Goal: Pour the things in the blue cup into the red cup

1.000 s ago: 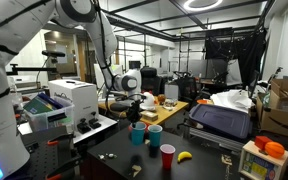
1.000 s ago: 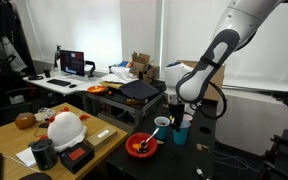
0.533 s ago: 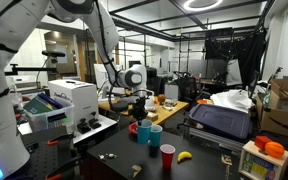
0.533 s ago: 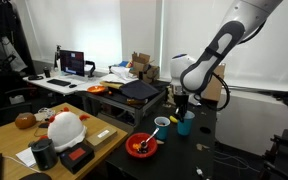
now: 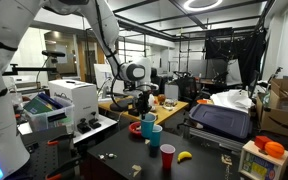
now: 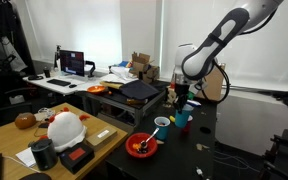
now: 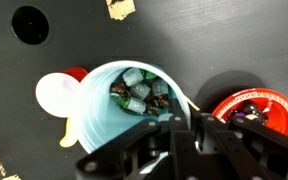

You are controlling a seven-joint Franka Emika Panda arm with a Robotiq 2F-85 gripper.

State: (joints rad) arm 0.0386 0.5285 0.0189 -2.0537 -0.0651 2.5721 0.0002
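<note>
Gripper [image 7: 180,120] closed on the rim of the filled blue cup [image 7: 129,110], which in the wrist view hung beside and partly over the red cup [image 7: 56,92]; pouring well probably required centring its lip over that white mouth, then tipping slowly without loosening the pinch.

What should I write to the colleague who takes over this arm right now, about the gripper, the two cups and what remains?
Gripper: shut on the blue cup, which it holds upright above the table.
Blue cup: the wrist view shows the small pieces inside it; nothing is poured.
Red cup: stands upright on the table, apart from the gripper.
Done: grasp and lift.
Left: bring the blue cup over the red cup, tilt it, and empty it.
</note>
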